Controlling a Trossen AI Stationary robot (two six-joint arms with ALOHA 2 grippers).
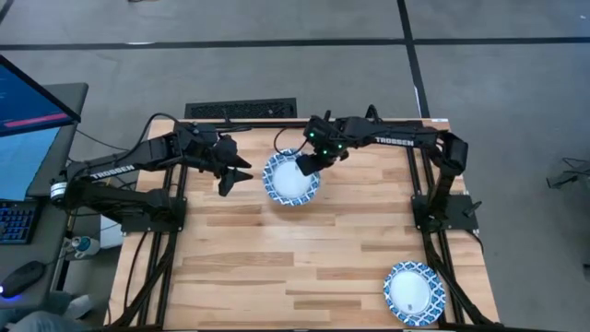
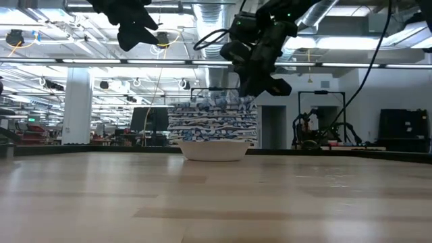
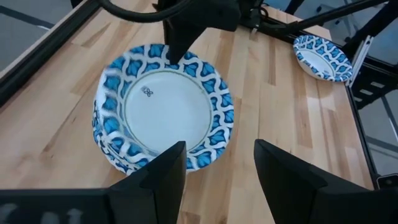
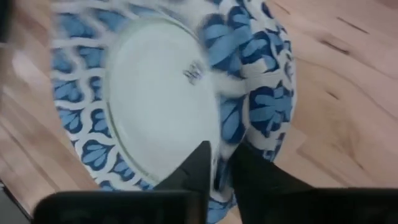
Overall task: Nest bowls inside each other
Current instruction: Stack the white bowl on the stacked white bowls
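Blue-and-white lattice-rimmed round bowls, stacked point(image 1: 292, 179) near your surface's far edge: right tool point(image 1: 310, 163) opens over the top bowl's rim; left tool point(image 1: 233, 172), released, waits beside.

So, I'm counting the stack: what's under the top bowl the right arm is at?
More patterned bowl rims show beneath the top bowl under the right end effector; how many is hidden.

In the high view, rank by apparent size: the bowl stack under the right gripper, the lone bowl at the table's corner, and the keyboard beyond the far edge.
1. Keyboard, longest.
2. Bowl stack and lone bowl: alike, no ranking.
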